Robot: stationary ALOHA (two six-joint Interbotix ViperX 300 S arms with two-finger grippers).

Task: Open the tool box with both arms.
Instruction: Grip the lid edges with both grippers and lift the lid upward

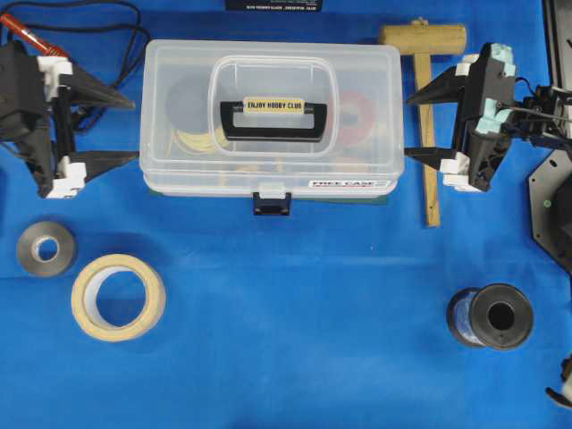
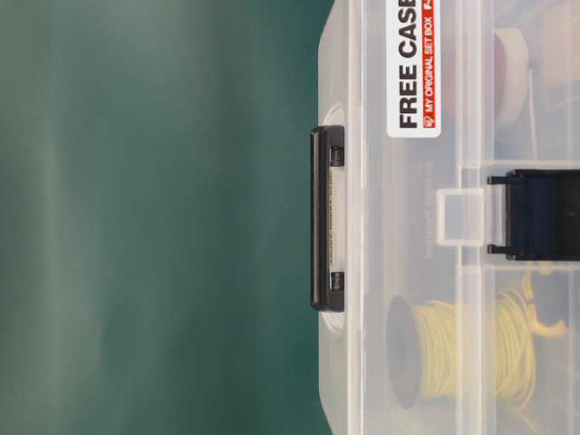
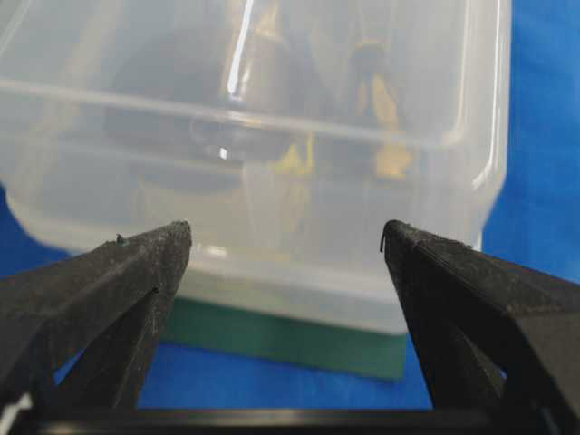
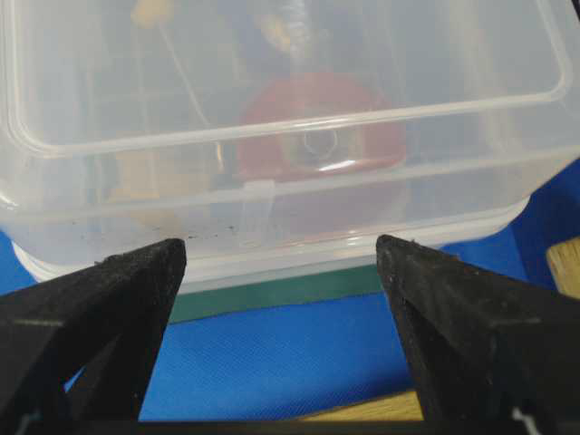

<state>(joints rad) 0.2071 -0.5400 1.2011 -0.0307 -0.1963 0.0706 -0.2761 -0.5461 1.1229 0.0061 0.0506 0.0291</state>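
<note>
The tool box [image 1: 271, 116] is a clear plastic case lying closed on a green pad on the blue table, with a black handle [image 1: 273, 119] on its lid and a black front latch [image 1: 272, 203]. It also shows in the table-level view [image 2: 435, 272]. My left gripper [image 1: 132, 131] is open and empty, just left of the box's left end, which fills the left wrist view [image 3: 272, 136]. My right gripper [image 1: 408, 126] is open and empty, just right of the box's right end [image 4: 290, 136]. The front fingertip of each gripper touches the box.
A wooden mallet [image 1: 424, 89] lies right of the box, under my right gripper. A grey ring [image 1: 46, 248] and a roll of masking tape [image 1: 118, 296] lie at front left. A black spool [image 1: 491, 316] stands at front right. Black cables lie at back left.
</note>
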